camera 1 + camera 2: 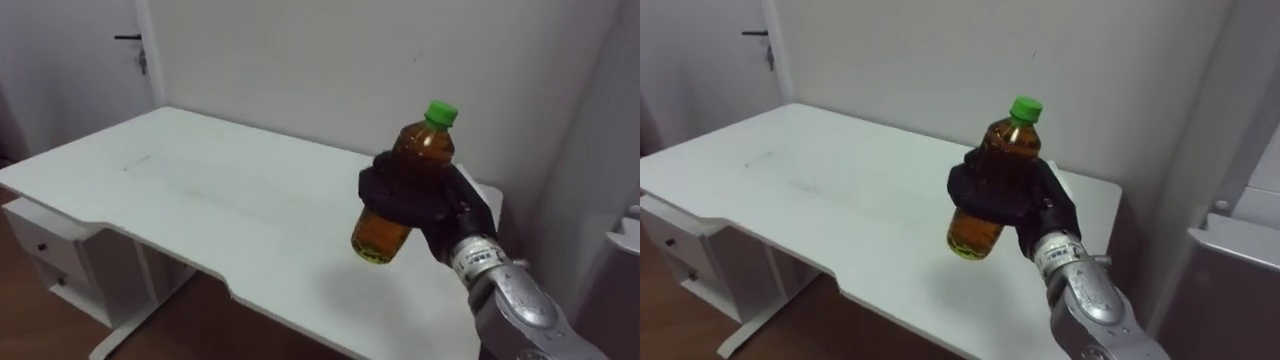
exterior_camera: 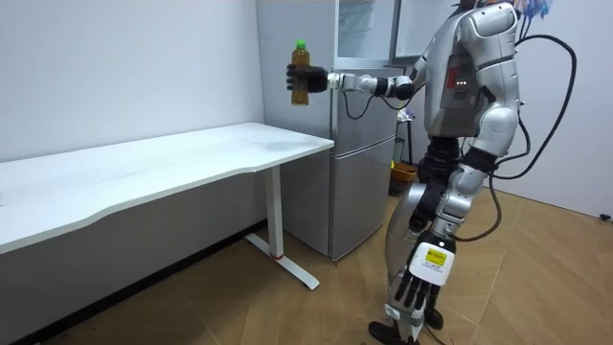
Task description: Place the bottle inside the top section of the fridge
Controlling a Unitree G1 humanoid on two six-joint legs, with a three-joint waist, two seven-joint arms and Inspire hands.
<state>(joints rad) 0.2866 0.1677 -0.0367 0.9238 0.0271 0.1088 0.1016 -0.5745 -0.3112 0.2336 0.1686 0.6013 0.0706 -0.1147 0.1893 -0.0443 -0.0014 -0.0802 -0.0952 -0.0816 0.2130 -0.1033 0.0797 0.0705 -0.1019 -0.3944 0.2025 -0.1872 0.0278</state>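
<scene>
Stands upright on the wood floor (image 2: 287,316) in the room view, just beside the grey fridge (image 2: 359,182) and off the end of the white desk (image 2: 172,163). Stretches the right arm out level toward the room view's left, past the fridge's front. Grips the bottle (image 1: 424,146) in the right hand (image 1: 412,196). Curls the black fingers tight round its middle. Holds it in the air, well clear of the desk, above the desk's right end and near the pale wall (image 1: 300,60). Tips it a little: green cap (image 1: 441,113) up and toward the right of the eye views, base down toward the left. Shows amber liquid through clear plastic, nearly up to the neck, with a yellowish band at the base. Lets the left hand (image 2: 418,290) hang low beside the leg in the room view. Points its fingers straight down, loosely spread, with nothing in them. Looks down across the desk from the head camera. Takes in a drawer unit (image 1: 50,250) under the desk's left end and, past it in the far left corner, a white door (image 1: 120,50) with a dark handle. Has the bottle outside the fridge, not yet put in.
</scene>
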